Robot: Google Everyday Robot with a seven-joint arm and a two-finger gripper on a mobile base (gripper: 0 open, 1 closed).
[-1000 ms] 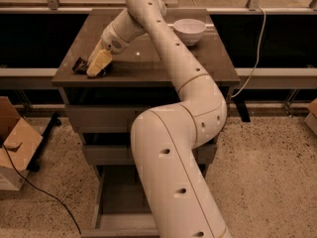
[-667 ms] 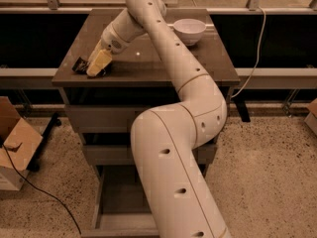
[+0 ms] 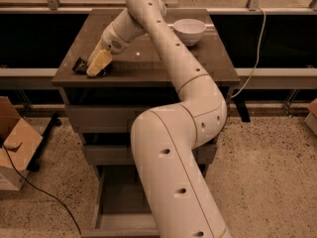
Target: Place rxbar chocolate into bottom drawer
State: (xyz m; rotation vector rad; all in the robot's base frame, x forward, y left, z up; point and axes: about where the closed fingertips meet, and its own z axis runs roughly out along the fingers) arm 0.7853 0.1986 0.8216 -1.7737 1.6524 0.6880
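Note:
The rxbar chocolate [image 3: 79, 65], a small dark flat bar, lies at the front left corner of the cabinet top. My gripper [image 3: 97, 66] is down on the cabinet top right at the bar's right end, its yellowish fingers [image 3: 100, 62] over it. The bottom drawer [image 3: 115, 198] is pulled out at floor level below the cabinet, its grey floor partly hidden behind my arm.
A white bowl [image 3: 189, 30] stands at the back right of the cabinet top [image 3: 163, 58]. A cardboard box [image 3: 15, 148] and a black cable lie on the floor to the left. A power cord hangs at the right.

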